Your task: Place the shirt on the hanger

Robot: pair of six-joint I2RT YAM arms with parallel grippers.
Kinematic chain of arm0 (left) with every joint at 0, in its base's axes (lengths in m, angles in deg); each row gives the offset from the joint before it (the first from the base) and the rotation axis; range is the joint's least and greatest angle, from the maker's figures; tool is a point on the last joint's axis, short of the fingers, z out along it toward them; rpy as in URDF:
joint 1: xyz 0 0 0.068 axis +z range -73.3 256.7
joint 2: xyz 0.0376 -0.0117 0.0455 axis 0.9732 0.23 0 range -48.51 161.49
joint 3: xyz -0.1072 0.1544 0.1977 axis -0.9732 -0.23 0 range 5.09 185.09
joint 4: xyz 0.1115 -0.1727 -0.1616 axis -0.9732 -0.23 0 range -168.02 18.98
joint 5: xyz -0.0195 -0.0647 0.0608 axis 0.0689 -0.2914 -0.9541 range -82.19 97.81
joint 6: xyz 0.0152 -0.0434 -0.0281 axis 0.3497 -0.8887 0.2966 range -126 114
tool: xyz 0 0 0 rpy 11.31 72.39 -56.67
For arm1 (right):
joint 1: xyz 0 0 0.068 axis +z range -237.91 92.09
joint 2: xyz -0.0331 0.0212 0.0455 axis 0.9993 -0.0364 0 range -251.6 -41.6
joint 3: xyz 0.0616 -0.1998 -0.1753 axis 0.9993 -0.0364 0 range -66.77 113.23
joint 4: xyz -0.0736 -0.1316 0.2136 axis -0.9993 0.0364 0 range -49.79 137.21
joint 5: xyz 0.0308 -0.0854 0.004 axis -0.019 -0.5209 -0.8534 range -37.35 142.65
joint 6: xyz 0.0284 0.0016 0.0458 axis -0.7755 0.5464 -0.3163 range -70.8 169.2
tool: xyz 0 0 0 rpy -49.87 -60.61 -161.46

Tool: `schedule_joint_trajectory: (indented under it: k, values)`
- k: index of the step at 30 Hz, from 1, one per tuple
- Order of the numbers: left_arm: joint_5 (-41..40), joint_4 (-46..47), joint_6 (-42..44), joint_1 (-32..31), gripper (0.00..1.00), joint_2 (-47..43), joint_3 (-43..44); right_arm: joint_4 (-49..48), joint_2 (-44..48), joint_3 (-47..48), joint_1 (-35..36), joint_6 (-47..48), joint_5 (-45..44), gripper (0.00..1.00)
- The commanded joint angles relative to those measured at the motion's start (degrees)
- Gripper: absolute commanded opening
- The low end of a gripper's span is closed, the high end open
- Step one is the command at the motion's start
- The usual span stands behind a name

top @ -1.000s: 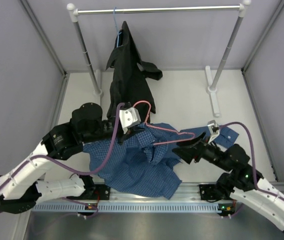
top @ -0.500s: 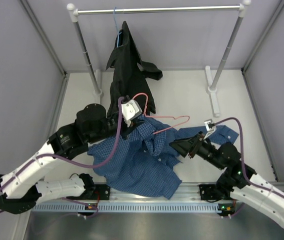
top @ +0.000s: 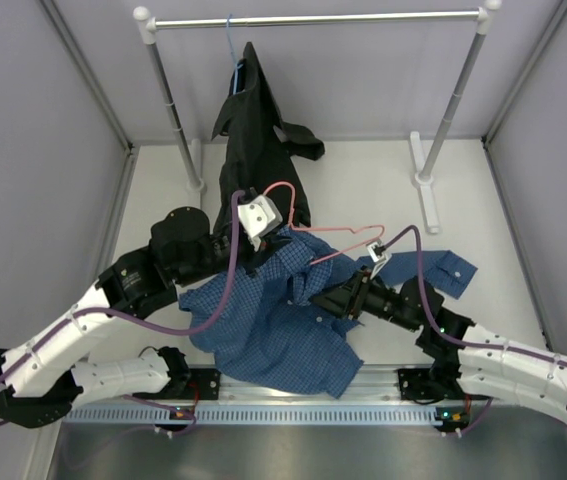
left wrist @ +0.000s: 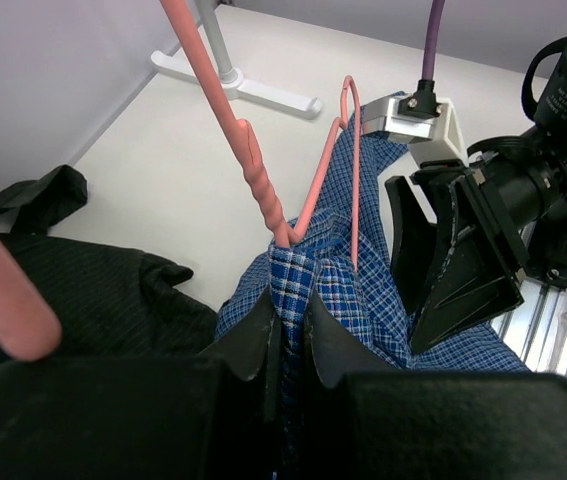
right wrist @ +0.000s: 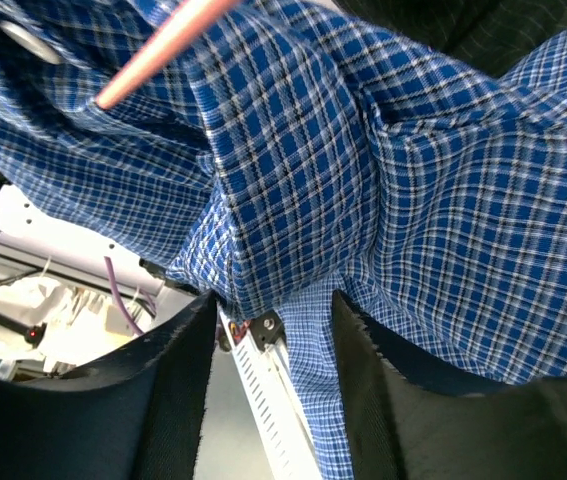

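The shirt (top: 273, 330) sags beside the black shirt (top: 253, 150); the left gripper (left wrist: 291, 330) clamps its cloth by the hanger (left wrist: 251, 165), and the right gripper (right wrist: 273, 300) sits half-open astride a fold.

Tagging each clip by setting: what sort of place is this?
Probably a lab test cell, not a home: plain grey walls box in a white table, a small garment rail stands at the back, and a metal mounting rail runs along the near edge.
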Motion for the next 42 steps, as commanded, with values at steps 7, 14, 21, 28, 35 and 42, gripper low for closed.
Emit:
schedule_joint_trajectory:
  k: [7,14,21,28,35,42]
  values:
    - [-1.2,9.0,-1.6,0.1,0.0,-2.1,-1.9,-11.5,-5.3,1.8,3.2,1.0,-4.0,0.38]
    - [-4.1,9.6,-1.2,0.0,0.0,-2.0,-2.8,-9.4,-3.0,3.2,6.2,3.0,-9.0,0.53]
    - [-3.4,9.9,-1.6,0.1,0.0,-2.0,-2.9,-2.7,-3.3,4.1,6.6,4.0,-17.2,0.34]
    - [-4.6,9.9,0.0,0.1,0.0,-3.9,-3.4,7.9,0.1,6.7,6.5,7.6,-26.9,0.0]
    - [1.2,9.2,2.5,0.1,0.0,-11.2,-9.1,28.0,7.0,15.5,-3.8,12.9,-26.8,0.0]
    - [6.0,9.0,3.8,0.1,0.0,-15.5,-14.8,36.6,3.2,22.7,-22.6,16.1,-8.5,0.0]
